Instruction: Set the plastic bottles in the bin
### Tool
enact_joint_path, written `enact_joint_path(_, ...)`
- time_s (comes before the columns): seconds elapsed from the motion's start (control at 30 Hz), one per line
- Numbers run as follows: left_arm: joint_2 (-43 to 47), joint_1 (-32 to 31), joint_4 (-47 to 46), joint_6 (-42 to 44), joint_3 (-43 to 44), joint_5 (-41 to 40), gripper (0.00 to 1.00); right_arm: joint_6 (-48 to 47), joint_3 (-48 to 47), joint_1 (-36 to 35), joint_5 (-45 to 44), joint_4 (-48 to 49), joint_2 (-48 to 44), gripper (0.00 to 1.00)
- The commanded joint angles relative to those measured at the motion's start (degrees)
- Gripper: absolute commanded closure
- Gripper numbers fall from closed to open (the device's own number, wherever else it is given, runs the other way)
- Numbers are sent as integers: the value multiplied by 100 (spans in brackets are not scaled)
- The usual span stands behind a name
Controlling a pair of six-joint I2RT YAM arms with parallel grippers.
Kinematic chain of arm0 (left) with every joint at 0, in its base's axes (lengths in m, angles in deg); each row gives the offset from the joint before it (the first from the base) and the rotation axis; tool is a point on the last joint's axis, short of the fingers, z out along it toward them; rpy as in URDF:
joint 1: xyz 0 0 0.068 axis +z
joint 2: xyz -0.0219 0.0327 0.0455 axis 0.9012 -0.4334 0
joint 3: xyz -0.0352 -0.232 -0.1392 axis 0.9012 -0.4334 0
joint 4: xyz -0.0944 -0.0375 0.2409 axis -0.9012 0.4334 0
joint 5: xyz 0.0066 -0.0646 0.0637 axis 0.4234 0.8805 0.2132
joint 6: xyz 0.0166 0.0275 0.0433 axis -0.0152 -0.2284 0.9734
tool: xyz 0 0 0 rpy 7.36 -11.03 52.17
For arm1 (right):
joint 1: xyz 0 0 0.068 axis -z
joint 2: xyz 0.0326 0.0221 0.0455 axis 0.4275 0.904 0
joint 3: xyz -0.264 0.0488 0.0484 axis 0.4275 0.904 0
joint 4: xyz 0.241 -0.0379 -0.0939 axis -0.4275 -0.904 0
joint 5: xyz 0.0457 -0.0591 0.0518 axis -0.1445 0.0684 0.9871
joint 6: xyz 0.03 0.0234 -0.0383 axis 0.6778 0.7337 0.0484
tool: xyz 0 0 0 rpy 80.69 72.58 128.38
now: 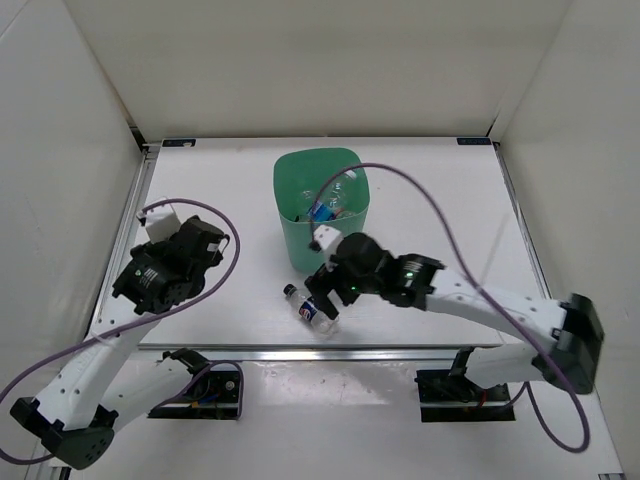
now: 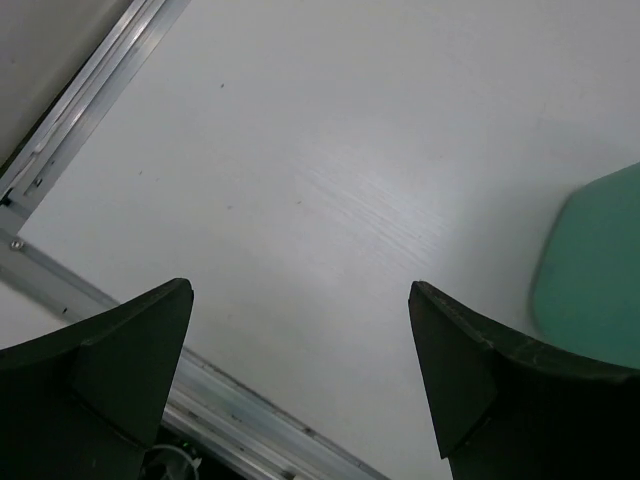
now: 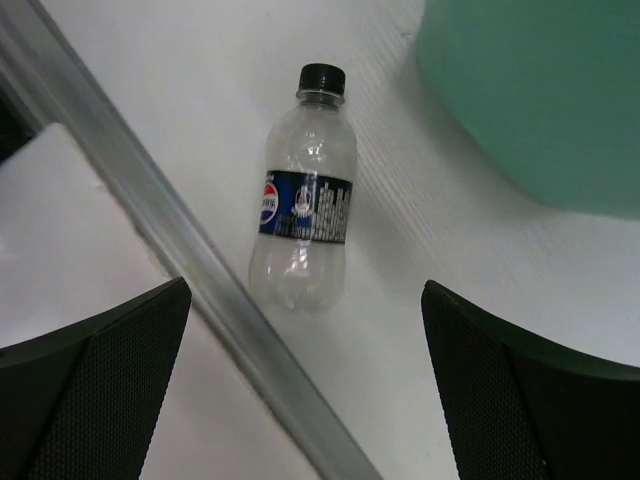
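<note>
A clear bottle (image 1: 311, 309) with a dark blue label and black cap lies on its side near the table's front edge; it also shows in the right wrist view (image 3: 304, 228). The mint-green bin (image 1: 288, 186) stands behind it with several bottles (image 1: 331, 204) inside; its wall shows in the right wrist view (image 3: 540, 90) and the left wrist view (image 2: 590, 270). My right gripper (image 1: 326, 290) is open and empty, hovering just above the lying bottle. My left gripper (image 1: 200, 240) is open and empty at the table's left, apart from everything.
An aluminium rail (image 3: 190, 260) runs along the table's front edge, close beside the lying bottle. White walls enclose the table at the left, back and right. Purple cables loop from both arms.
</note>
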Motion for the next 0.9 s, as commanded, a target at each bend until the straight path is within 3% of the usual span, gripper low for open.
enact_joint_path(0.0, 301, 6, 846, -657, -71, 74, 0, -486, -126, -297, -710, 878, 840, 0)
enact_joint_path(0.4, 952, 6, 1303, -448, -54, 355, 0, -127, -356, -297, -17, 1468, 2681, 7)
enact_joint_path(0.63, 1180, 6, 1303, -271, 165, 154, 0, 155, -337, -411, 432, 1040, 2761, 36)
enact_joint_path(0.67, 1180, 6, 1303, -271, 166, 101, 0, 208, -390, -412, 432, 880, 2691, 44)
enact_joint_path(0.73, 1233, 6, 1303, -271, 166, 101, 0, 278, -391, -473, 432, 530, 2323, 51)
enact_joint_path(0.77, 1233, 6, 1303, -271, 166, 31, 0, 348, -391, -534, 432, 397, 2173, 59)
enact_joint_path(0.87, 1479, 6, 1303, -455, 70, -31, 0, 401, -750, -780, 39, -304, 1621, 67)
